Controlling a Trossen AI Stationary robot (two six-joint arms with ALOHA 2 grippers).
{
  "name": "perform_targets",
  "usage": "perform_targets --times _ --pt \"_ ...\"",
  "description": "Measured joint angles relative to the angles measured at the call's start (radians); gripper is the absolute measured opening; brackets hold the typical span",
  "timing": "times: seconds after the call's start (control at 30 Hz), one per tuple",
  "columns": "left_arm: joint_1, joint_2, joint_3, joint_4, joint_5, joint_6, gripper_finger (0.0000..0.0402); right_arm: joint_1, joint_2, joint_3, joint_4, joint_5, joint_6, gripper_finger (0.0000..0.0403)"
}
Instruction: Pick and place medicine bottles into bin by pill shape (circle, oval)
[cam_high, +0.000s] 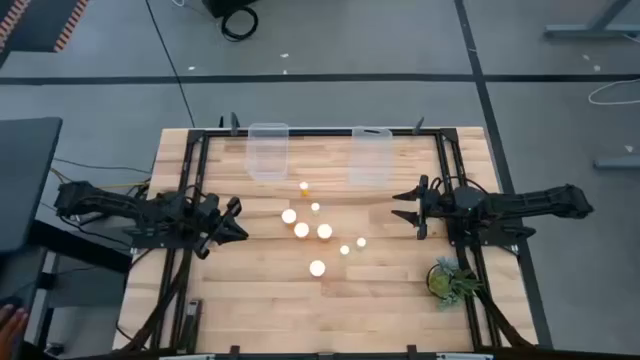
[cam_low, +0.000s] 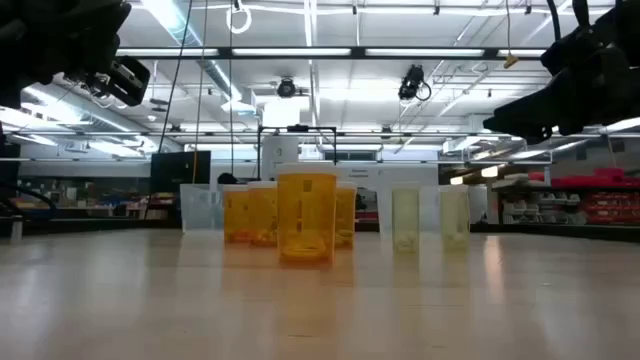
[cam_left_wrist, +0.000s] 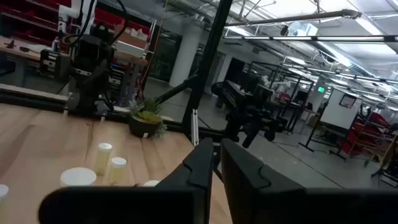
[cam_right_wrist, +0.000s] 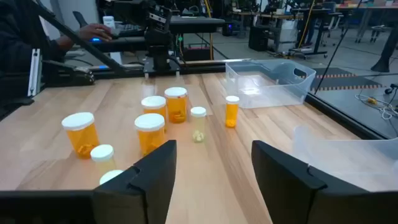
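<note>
At mid-surface: medicine bottles (cam_high: 314, 229) stood in a loose cluster, eight white caps counted from above, all upright, none touching a gripper.
Bottle spread: one small orange bottle (cam_high: 304, 187) sat nearest the bins; one wide-capped bottle (cam_high: 317, 267) stood alone at the near side, apart from the rest.
Low view: the near bottle (cam_low: 305, 214) stood in front, other orange ones just behind it, two paler bottles (cam_low: 405, 219) off to the side.
Right wrist view: wide-capped bottles (cam_right_wrist: 150, 131) grouped together, a narrow orange one (cam_right_wrist: 231, 111) beside a pale one (cam_right_wrist: 198, 124).
Bins: two clear bins, left bin (cam_high: 268, 151) and right bin (cam_high: 369, 156), at the far edge of the surface, side by side but apart; no bottles seen in either.
Left gripper (cam_high: 238, 222): raised beside the cluster's left side, holding nothing; fingers (cam_left_wrist: 198, 171) nearly together with only a thin gap.
Right gripper (cam_high: 405, 206): off the cluster's right side, fingers (cam_right_wrist: 287, 174) partly open, empty.
Surface (cam_high: 240, 300): light wood planks inside a black frame.
Plant (cam_high: 447, 280): green potted one at the surface's right near corner, well apart from the bottles.
Person: a hand (cam_high: 10, 322) at the lower left edge, off the surface.
</note>
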Motion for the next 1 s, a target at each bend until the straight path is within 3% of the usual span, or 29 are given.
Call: perform_targets --times 1.0 --pt "0.0 0.0 0.0 0.0 0.0 0.0 0.0031 0.0 0.0 0.0 0.0 0.0 0.0 0.0216"
